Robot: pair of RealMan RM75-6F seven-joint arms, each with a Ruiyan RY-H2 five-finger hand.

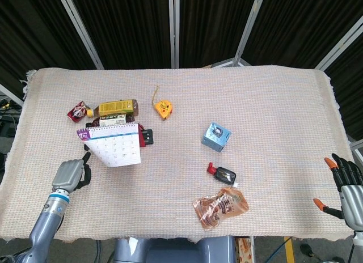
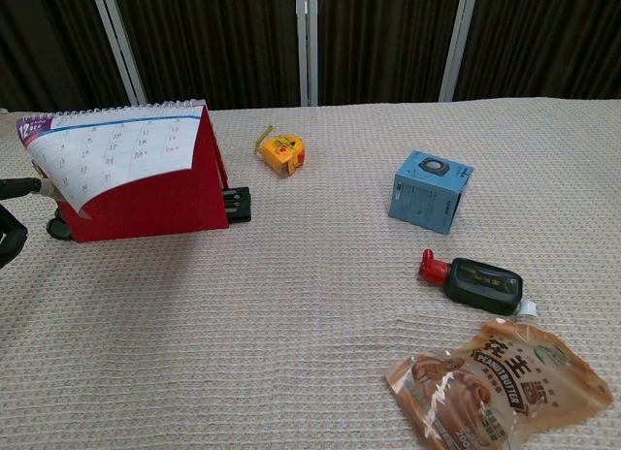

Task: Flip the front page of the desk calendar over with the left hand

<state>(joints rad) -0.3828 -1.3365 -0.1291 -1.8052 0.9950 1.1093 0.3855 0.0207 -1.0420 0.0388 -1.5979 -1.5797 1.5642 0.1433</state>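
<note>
The desk calendar (image 2: pixel 146 193) stands on its red base at the left of the table. Its white front page (image 1: pixel 116 147) is lifted off the base and bows outward, its lower left corner raised. My left hand (image 1: pixel 71 175) is just below and left of it; one outstretched finger (image 2: pixel 21 186) touches the page's left edge. Its other fingers look curled in the head view. The chest view shows only the tips of this hand. My right hand (image 1: pixel 346 186) hovers off the table's right front corner, fingers spread and empty.
Behind the calendar lie a yellow-labelled bottle (image 1: pixel 116 107) and a red packet (image 1: pixel 78 111); a black object (image 2: pixel 236 203) sits at its right. Further right are a yellow tape measure (image 2: pixel 281 151), a blue box (image 2: pixel 430 191), a small black bottle (image 2: pixel 480 282) and a peanut butter pouch (image 2: pixel 505 382).
</note>
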